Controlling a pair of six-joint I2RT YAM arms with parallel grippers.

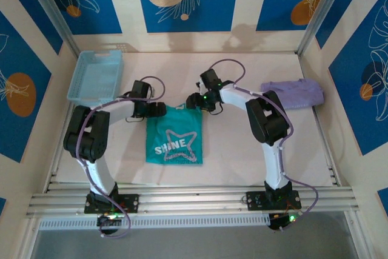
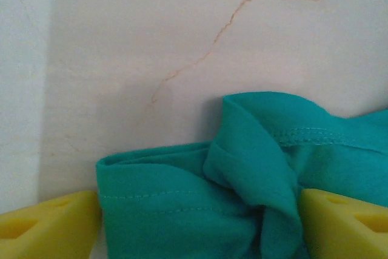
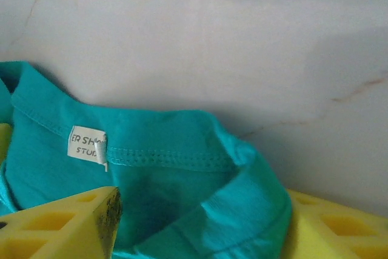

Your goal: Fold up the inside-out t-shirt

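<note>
we're at the far edge of the t-shirt [image 1: 174, 141]: left gripper [image 1: 159, 110] at its left corner, right gripper [image 1: 193, 101] at the collar [image 3: 173, 157]; both spread wide, cloth between.

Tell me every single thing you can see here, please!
t-shirt: one, teal-green with a pale SHINE print, middle of the table
basket: one, light blue, far left
folded garment: one, pale lavender, far right
table: one, pale with thin brownish veins
arms: two, black and white, left arm and right arm, from the near edge
grippers: two, yellow fingers, left gripper and right gripper, open at the t-shirt's far edge
</note>
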